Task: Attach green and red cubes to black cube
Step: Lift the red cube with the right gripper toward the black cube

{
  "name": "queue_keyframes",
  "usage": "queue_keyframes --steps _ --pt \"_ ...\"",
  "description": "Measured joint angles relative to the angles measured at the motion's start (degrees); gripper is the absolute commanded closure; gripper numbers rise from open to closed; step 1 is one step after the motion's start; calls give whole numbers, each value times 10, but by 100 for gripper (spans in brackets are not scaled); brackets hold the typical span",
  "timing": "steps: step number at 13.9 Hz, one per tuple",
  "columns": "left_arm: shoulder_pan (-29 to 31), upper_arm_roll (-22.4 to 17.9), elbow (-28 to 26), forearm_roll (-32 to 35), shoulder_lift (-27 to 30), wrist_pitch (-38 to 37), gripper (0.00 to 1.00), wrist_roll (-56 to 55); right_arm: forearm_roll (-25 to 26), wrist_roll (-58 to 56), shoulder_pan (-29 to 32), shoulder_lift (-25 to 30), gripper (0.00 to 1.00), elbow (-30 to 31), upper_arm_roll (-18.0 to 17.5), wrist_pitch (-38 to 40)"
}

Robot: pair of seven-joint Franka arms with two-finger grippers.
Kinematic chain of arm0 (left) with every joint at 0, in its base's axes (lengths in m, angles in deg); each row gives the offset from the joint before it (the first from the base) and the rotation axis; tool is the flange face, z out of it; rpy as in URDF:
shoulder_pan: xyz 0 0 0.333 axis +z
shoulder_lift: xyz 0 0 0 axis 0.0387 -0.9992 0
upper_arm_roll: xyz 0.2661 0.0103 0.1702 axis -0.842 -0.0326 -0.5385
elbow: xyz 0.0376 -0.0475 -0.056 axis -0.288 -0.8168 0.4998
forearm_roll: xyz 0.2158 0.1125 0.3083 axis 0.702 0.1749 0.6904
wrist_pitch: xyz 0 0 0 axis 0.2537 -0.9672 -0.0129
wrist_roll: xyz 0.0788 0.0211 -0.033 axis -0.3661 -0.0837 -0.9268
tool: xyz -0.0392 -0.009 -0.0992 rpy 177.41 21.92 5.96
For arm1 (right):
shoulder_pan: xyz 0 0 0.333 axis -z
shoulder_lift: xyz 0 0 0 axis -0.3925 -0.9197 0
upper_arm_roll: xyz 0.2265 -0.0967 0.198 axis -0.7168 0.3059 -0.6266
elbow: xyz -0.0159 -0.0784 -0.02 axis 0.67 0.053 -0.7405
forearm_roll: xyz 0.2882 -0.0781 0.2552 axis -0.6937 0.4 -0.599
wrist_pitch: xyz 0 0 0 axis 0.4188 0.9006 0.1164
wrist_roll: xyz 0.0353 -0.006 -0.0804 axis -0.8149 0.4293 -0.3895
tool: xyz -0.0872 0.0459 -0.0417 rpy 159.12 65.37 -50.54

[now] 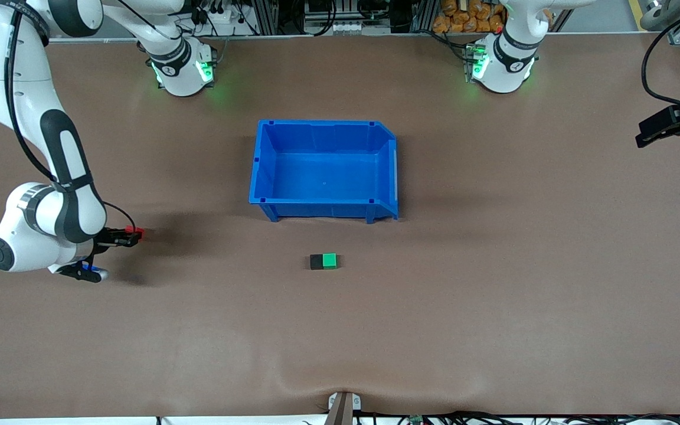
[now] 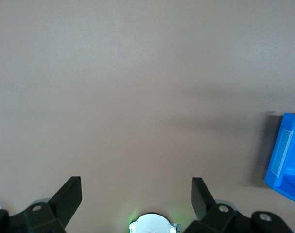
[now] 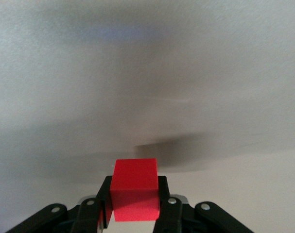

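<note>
The black cube (image 1: 316, 261) and the green cube (image 1: 330, 260) lie side by side, touching, on the brown table, nearer to the front camera than the blue bin (image 1: 323, 203). My right gripper (image 1: 133, 235) is shut on the red cube (image 1: 135, 231) and holds it above the table at the right arm's end; in the right wrist view the red cube (image 3: 135, 189) sits between the fingers. My left gripper (image 1: 647, 134) is open and empty, raised at the left arm's end; its wrist view shows its fingers (image 2: 69, 196) spread apart over bare table.
The open, empty blue bin stands in the middle of the table; its corner shows in the left wrist view (image 2: 287, 162). The two arm bases (image 1: 180, 71) stand along the table edge farthest from the front camera.
</note>
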Motion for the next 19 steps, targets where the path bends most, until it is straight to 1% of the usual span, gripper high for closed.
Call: queue_keyframes --steps 1,4,9,11,13,15,19 --pt "1 0 -2 0 0 3 0 0 -4 10 0 0 100 -2 0 5" --pt "0 1 -7 0 -4 28 0 0 -10 52 -1 0 100 -5 -1 20" --pt "-4 7 -11 -6 -6 43 0 -20 -57 114 -3 3 100 -14 -1 59" --pt "-5 11 -31 -9 2 67 0 -32 -68 137 -3 4 100 -16 -1 69" --pt "-6 15 -70 -9 25 92 0 -38 -82 153 -4 4 100 -16 -1 72" --pt "-6 18 -96 -9 46 95 0 -38 -100 181 -6 4 100 -17 -1 78" --pt "-6 23 -114 -11 67 94 0 -38 -112 266 -25 9 100 -17 -2 83"
